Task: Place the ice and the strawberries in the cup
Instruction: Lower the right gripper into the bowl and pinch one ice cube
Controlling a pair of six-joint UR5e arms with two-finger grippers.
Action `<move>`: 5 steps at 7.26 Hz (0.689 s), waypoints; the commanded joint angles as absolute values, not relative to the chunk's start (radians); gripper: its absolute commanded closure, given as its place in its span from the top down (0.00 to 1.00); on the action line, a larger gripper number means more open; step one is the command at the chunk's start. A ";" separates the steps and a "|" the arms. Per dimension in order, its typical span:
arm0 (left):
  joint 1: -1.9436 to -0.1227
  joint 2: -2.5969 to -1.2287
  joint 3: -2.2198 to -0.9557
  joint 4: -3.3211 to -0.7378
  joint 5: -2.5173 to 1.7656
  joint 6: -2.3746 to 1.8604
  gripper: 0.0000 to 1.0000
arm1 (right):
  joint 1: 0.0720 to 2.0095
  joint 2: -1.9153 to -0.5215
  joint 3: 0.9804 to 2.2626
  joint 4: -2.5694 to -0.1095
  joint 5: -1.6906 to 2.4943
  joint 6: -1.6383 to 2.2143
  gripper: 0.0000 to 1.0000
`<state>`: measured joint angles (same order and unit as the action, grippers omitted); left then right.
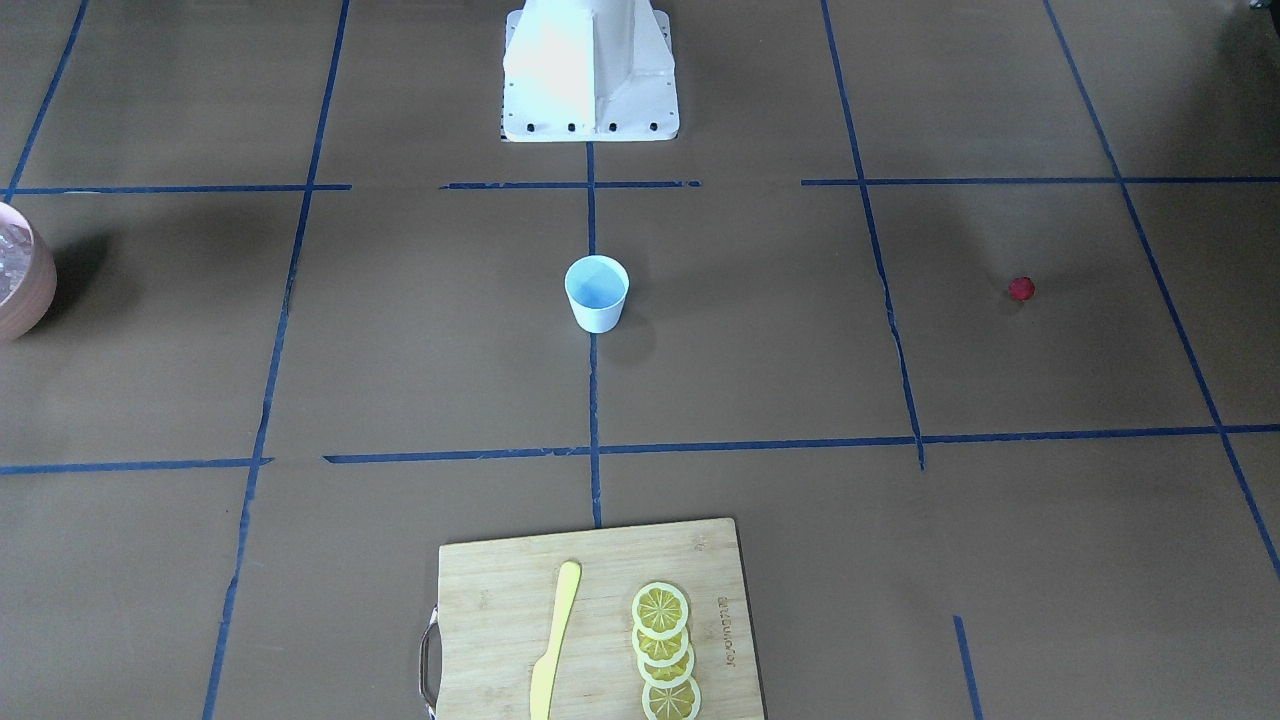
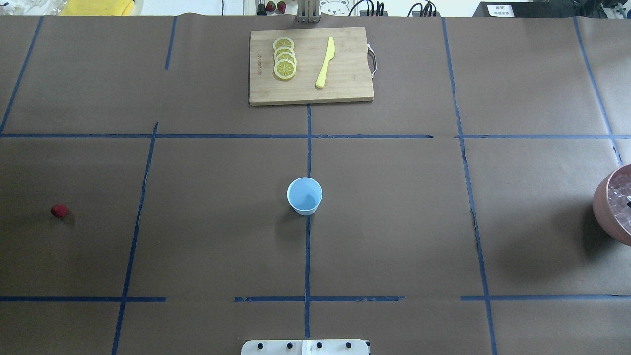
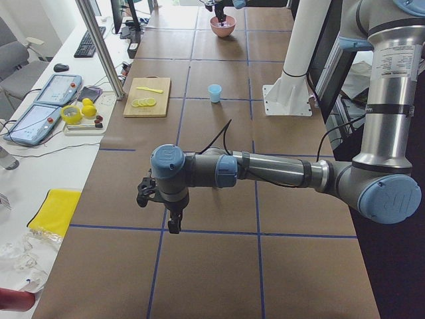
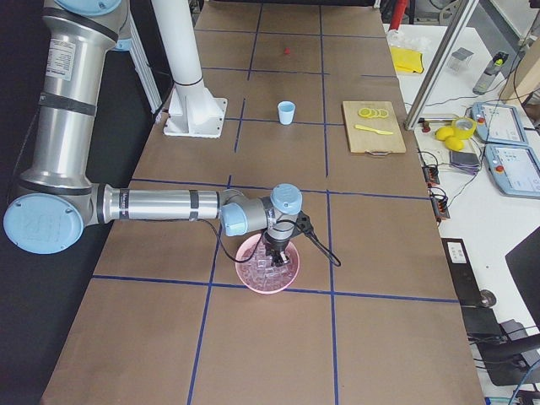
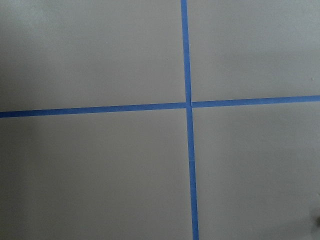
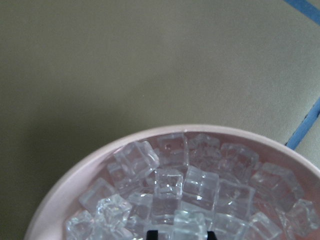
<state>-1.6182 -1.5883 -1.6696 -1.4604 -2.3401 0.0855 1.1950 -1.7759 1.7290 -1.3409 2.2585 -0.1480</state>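
The pale blue cup (image 2: 304, 195) stands upright and empty at the table's middle, also in the front view (image 1: 596, 293). The tiny red strawberry (image 2: 59, 211) lies alone far out on my left side. The clear ice cubes (image 6: 167, 187) fill the pink bowl (image 6: 75, 175) at my far right. My right gripper (image 6: 182, 234) is down in the bowl, its black fingertips (image 6: 153, 234) closing around one cube. My left gripper (image 3: 174, 224) hangs above bare table beyond the strawberry; I cannot tell whether it is open or shut.
A wooden cutting board (image 2: 345, 84) with a yellow knife (image 2: 325, 63) and lemon slices (image 2: 284, 58) lies at the far edge. The robot base (image 1: 590, 75) stands behind the cup. The pink bowl (image 2: 609, 207) sits at the overhead view's right edge.
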 commanded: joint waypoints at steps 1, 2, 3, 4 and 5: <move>-1.617 -1.588 -1.672 -1.459 -2.341 0.084 1.00 | 1.195 -1.775 1.733 -1.341 2.258 -0.159 0.03; -1.617 -1.588 -1.672 -1.459 -2.339 0.084 1.00 | 1.198 -1.773 1.750 -1.341 2.260 -0.161 0.01; -1.618 -1.588 -1.672 -1.459 -2.341 0.084 1.00 | 1.216 -1.775 1.781 -1.347 2.272 -0.160 0.00; -1.618 -1.588 -1.672 -1.459 -2.339 0.084 1.00 | 1.241 -1.776 1.852 -1.429 2.276 -0.161 0.00; -1.618 -1.588 -1.675 -1.459 -2.339 0.084 1.00 | 1.249 -1.772 1.973 -1.589 2.275 -0.161 0.00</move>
<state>-1.6181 -1.5877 -1.6731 -1.4588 -2.3397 0.0844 1.2324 -1.7744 1.8544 -1.4413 2.2730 -0.1606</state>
